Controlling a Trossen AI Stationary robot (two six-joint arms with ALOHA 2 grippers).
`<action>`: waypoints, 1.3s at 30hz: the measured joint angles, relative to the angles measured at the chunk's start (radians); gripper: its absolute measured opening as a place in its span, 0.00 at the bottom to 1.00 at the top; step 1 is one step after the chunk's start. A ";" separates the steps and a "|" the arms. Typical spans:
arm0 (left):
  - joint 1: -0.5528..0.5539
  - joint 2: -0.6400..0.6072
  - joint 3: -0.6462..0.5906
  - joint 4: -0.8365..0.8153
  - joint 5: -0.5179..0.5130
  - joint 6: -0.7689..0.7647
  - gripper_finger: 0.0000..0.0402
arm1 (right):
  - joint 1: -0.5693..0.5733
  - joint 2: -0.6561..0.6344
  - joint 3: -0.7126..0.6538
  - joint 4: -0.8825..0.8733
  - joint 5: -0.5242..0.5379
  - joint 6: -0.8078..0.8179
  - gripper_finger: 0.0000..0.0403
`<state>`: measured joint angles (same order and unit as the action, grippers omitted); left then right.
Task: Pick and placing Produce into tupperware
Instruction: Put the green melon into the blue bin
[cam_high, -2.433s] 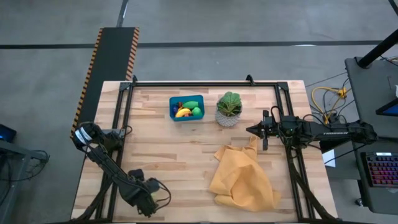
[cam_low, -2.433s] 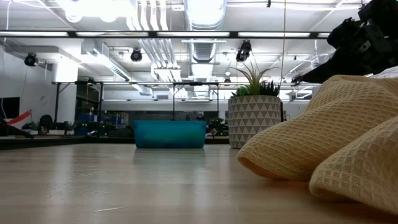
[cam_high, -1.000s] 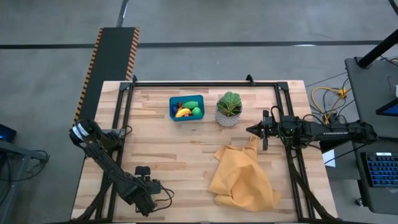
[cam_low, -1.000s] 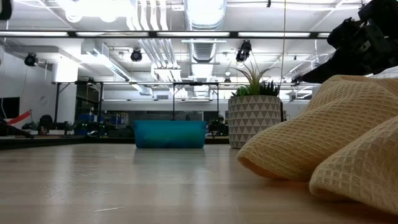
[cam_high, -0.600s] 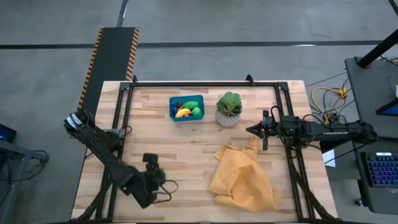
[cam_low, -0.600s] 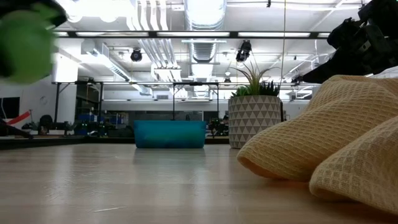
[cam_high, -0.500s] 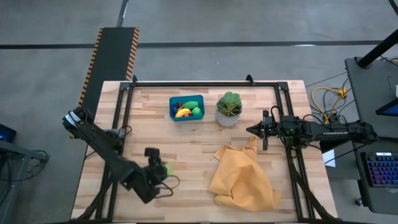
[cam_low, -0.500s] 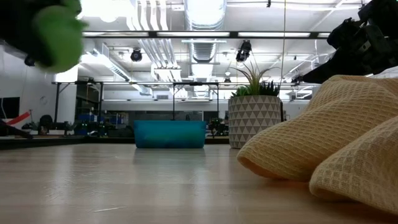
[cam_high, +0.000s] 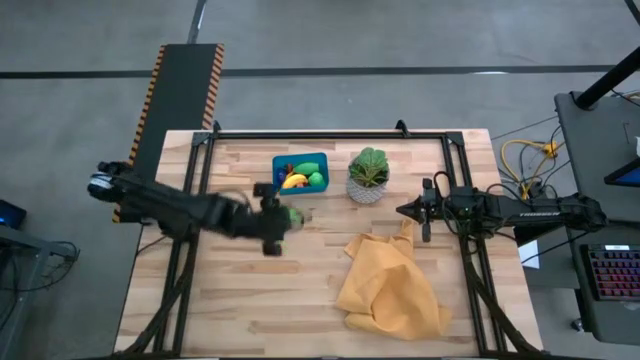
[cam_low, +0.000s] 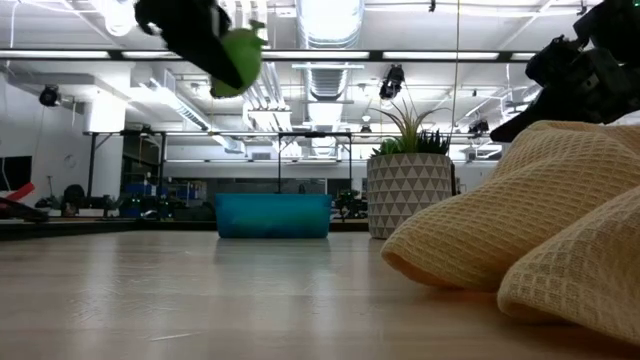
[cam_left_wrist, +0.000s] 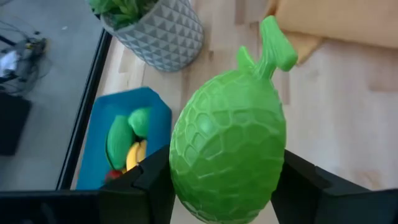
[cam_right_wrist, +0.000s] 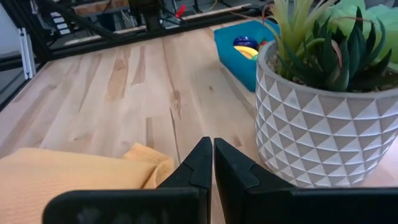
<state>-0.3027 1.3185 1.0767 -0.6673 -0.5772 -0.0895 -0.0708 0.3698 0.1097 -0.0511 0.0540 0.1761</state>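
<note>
My left gripper hovers just near of the tupperware, shut on a green bumpy toy fruit with a stem, also seen high in the low view as the green fruit. The teal-blue tupperware stands flat on the table's far middle. It holds the yellow banana, two green pieces and small red bits. My right gripper waits shut at the table's right, between the plant pot and the yellow cloth; its fingertips meet in the right wrist view. My left gripper pinches the green fruit between its two fingers, one finger on each side of the fruit's wide body. The fingers reach in from the table's left, slanting down. The fruit is lifted clear of the table, its stem pointing away from the wrist.
A white patterned pot with a leafy plant stands right of the tupperware. A crumpled yellow cloth lies on the near right part of the table and fills the right of the low view. A black frame runs around the table.
My left arm has swung from the table's near left corner toward the far edge and the right, up to the tupperware, closing on the green fruit and lifting it clear on the way. The right arm, cloth, pot and tupperware have stayed put.
</note>
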 joint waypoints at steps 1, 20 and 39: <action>0.042 -0.007 0.000 0.021 0.038 0.038 0.47 | 0.000 0.000 0.000 -0.004 0.000 0.000 0.02; 0.755 0.155 0.001 0.189 0.603 0.385 0.47 | 0.000 0.000 0.000 0.004 0.008 -0.094 0.02; 0.937 0.393 0.037 0.224 0.609 0.499 0.47 | 0.000 0.000 0.000 0.007 0.080 -0.159 0.02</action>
<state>0.6338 1.7114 1.1140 -0.4434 0.0322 0.4091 -0.0708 0.3702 0.1097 -0.0444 0.1341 0.0166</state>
